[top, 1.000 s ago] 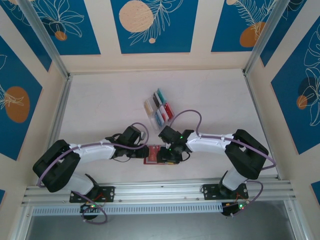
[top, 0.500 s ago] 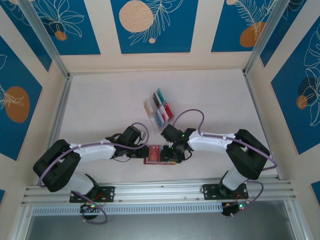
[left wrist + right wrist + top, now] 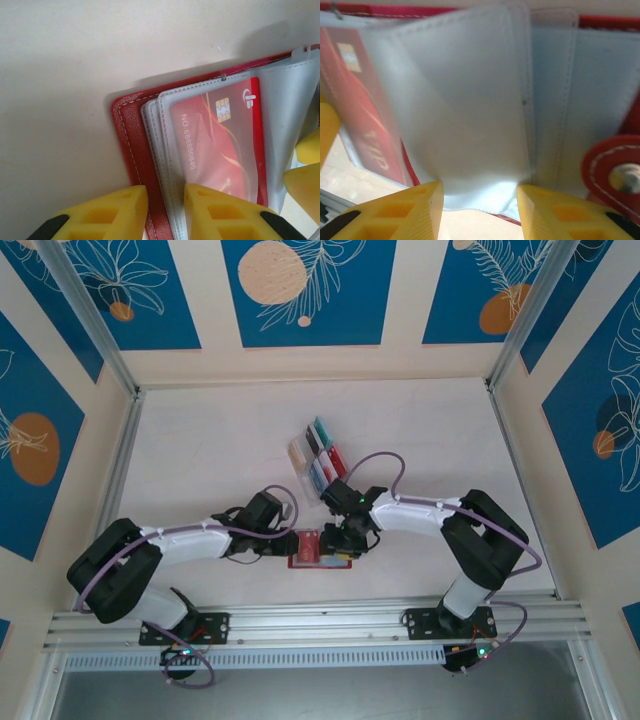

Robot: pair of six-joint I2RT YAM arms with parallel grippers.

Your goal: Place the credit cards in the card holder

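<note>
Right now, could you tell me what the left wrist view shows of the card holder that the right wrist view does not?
The left wrist view shows the card holder's stitched red cover edge, pinched between the left gripper's fingers, and the red card's chip and number. The right wrist view shows an empty clear sleeve rising between the right gripper's fingers and a round red snap tab. Both show the red card inside a clear sleeve.

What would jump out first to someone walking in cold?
Two white arms meet over a small open red card holder near the table's front edge, the left gripper pinching its cover and sleeves. A red card sits in one clear sleeve. Behind, more coloured cards stand in a clear rack.
</note>
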